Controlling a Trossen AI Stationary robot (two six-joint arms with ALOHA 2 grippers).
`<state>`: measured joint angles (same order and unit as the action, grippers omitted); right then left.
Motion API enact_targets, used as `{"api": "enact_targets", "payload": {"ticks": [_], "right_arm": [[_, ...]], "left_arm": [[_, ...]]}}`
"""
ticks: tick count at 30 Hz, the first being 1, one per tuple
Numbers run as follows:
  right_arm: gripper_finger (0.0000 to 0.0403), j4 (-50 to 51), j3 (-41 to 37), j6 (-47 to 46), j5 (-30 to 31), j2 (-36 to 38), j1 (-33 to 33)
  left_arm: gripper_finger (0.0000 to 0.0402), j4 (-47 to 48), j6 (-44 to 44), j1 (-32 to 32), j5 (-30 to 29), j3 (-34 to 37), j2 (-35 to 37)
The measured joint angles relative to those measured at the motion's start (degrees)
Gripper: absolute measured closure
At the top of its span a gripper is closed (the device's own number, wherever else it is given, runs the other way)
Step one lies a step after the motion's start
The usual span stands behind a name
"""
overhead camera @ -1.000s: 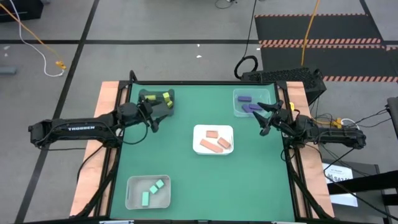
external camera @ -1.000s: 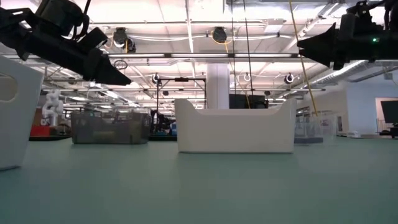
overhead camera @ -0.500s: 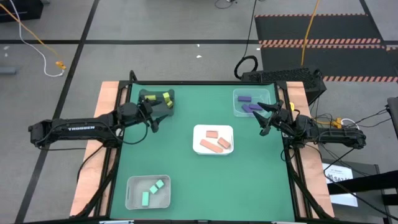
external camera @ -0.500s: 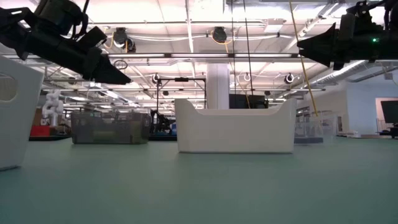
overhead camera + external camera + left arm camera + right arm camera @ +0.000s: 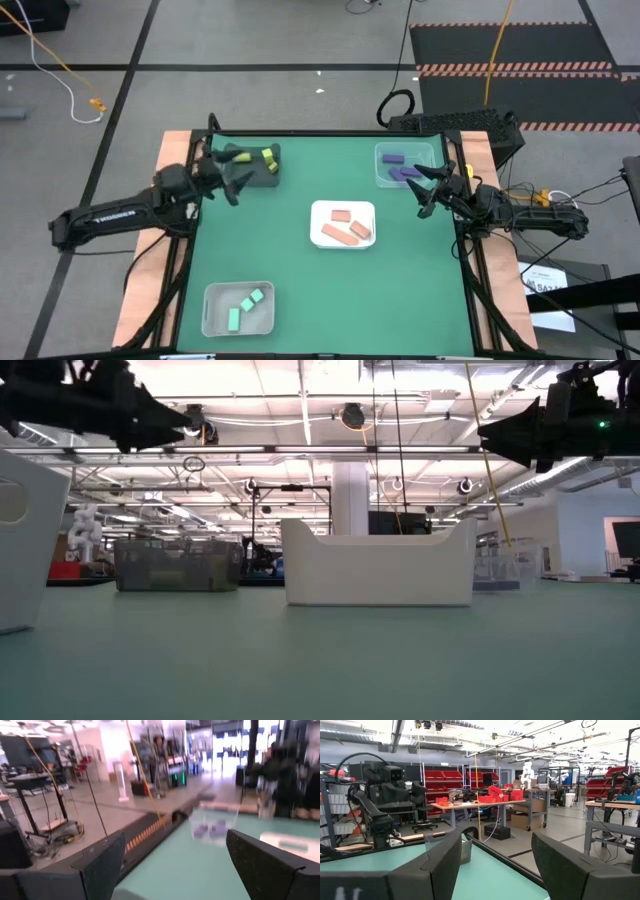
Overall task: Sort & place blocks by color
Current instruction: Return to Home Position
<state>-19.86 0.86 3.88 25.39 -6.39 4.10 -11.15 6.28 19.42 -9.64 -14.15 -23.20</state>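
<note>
My left gripper [image 5: 236, 184] is open and empty, raised above the table beside the dark grey tray [image 5: 236, 152] that holds yellow blocks [image 5: 267, 157]. My right gripper [image 5: 428, 192] is open and empty too, hovering just in front of the clear tray [image 5: 381, 176] with purple blocks [image 5: 398, 167]. Salmon-pink blocks [image 5: 345, 228] lie in the white middle tray [image 5: 317, 208]. Mint green blocks [image 5: 245, 306] lie in the white tray [image 5: 213, 322] at the near left. In the low view both grippers [image 5: 170, 417] [image 5: 492, 430] hang high above the table.
The four trays stand apart on the green mat [image 5: 420, 290], with bare mat between them and along the near right. The low view shows the middle white tray [image 5: 378, 567] ahead and the near-left white tray [image 5: 22, 540] close by. Wooden table borders [image 5: 172, 160] flank the mat.
My left gripper has drawn back toward the table's left edge and risen, turning a little toward the far side; its fingers stay open. My right arm has kept still. No block has moved.
</note>
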Motion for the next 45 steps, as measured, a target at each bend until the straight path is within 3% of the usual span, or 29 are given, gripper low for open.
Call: {"api": "enact_targets", "payload": {"ticks": [11,21,29,34,45], "right_arm": [[0.0168,0.0,0.0,0.0,0.0,0.0,0.0],[0.0168,0.0,0.0,0.0,0.0,0.0,0.0],[0.0168,0.0,0.0,0.0,0.0,0.0,0.0],[0.0168,0.0,0.0,0.0,0.0,0.0,0.0],[0.0168,0.0,0.0,0.0,0.0,0.0,0.0]], "left_arm": [[0.0055,4.8,-8.8,0.6,0.1,0.0,11.8],[0.0055,10.6,-13.7,2.3,0.1,0.0,16.9],[0.0055,11.0,-16.5,3.8,0.1,5.1,21.2],[0.0055,11.1,-16.5,3.8,0.1,7.8,21.5],[0.0055,9.2,-7.9,3.8,0.2,13.3,21.4]]}}
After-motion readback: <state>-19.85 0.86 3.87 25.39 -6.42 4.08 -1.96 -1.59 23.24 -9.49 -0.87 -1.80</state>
